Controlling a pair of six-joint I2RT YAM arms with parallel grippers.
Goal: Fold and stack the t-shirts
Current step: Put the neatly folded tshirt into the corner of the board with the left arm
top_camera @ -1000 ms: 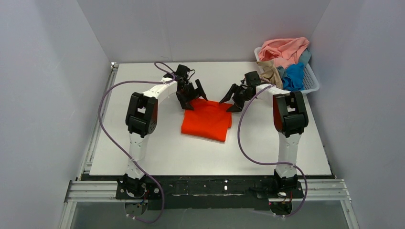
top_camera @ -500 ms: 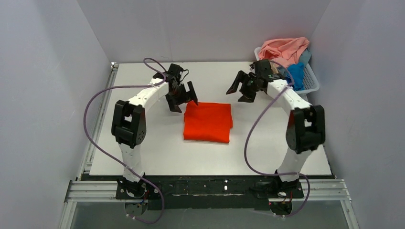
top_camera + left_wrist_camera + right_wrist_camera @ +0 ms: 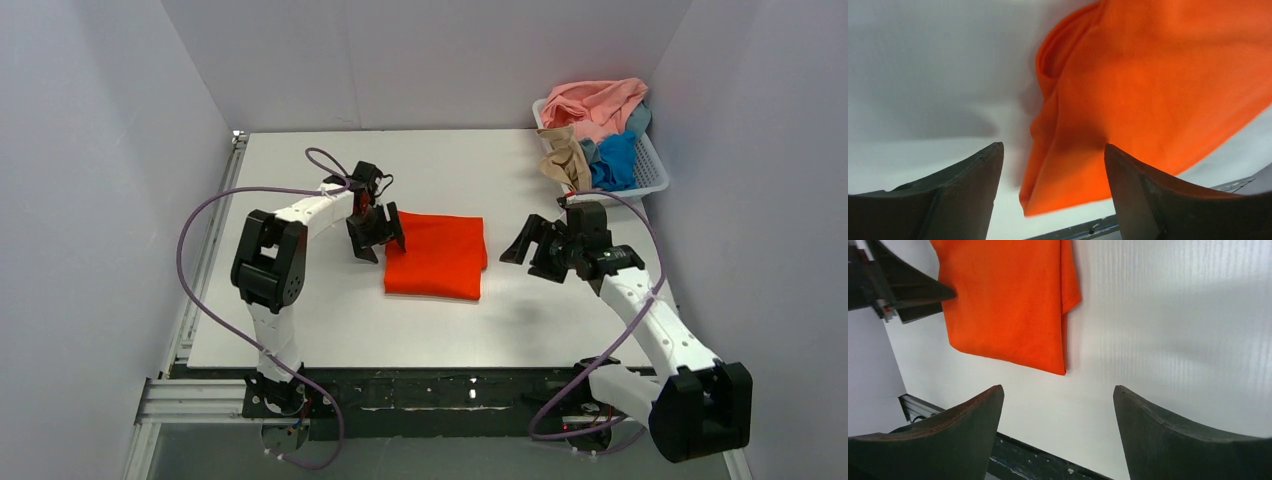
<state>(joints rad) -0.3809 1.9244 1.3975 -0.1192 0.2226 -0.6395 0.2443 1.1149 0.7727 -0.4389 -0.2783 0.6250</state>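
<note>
A bright orange-red t-shirt (image 3: 436, 255) lies folded in a rectangle on the white table (image 3: 330, 320). My left gripper (image 3: 377, 233) is low at the shirt's left edge. In the left wrist view the left gripper (image 3: 1053, 145) stands open, with the folded corner of the orange-red t-shirt (image 3: 1148, 75) lying between its fingers (image 3: 965, 187) and not pinched. My right gripper (image 3: 535, 250) hovers to the right of the shirt, open and empty. The right wrist view shows the right gripper (image 3: 1058, 387) over bare table, the orange-red t-shirt (image 3: 1008, 300) beyond it.
A white slatted basket (image 3: 652, 168) stands at the back right corner, holding a salmon pink shirt (image 3: 596, 104), a tan shirt (image 3: 565, 152) hanging over its rim, and a blue shirt (image 3: 614, 160). Grey walls close in both sides and the back.
My right arm swung from near the basket forward to the shirt's right side, jaws widening. The left gripper settled at the shirt's left edge, its jaws a little narrower. The shirt lies straighter.
</note>
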